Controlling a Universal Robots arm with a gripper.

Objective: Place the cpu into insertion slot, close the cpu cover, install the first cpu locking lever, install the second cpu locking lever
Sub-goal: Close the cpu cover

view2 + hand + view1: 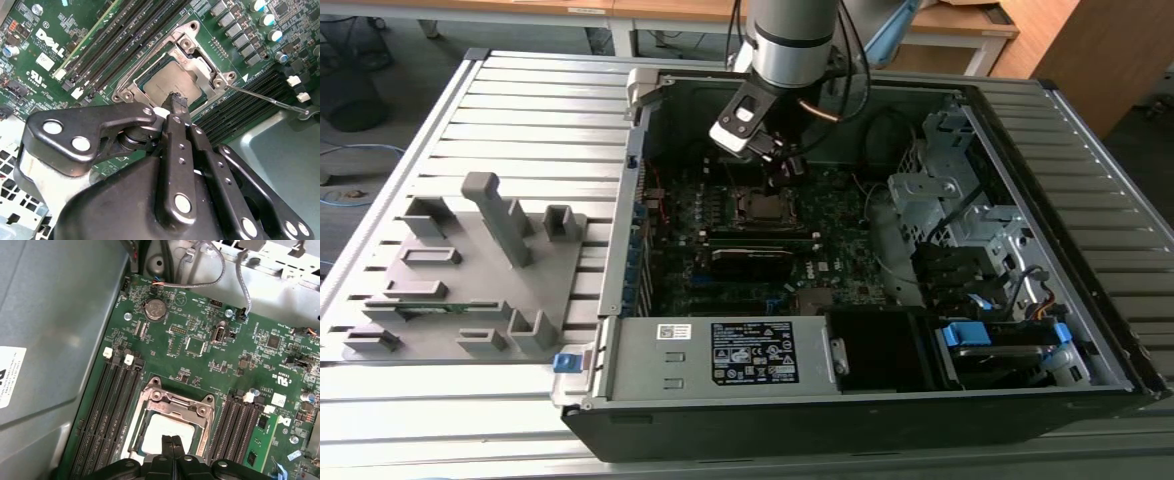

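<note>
The cpu (159, 83) (167, 431), a flat grey metal square, lies in the insertion slot (761, 207) on the green motherboard. The silver cpu cover (200, 64) (176, 402) is down around it, so the chip shows through its window. One thin wire locking lever (265, 100) sticks out sideways from a corner of the socket. My gripper (177, 98) (172, 439) (781, 165) is shut with nothing between its fingers. Its tips hang just over the cpu at the cover's inner edge; I cannot tell whether they touch.
Long black memory slots (112, 410) flank the socket, with one green stick (262, 435) fitted. The open case has a power supply (720, 355) at the front and a drive cage (947, 200) on the exterior view's right. A grey fixture tray (467, 270) lies outside.
</note>
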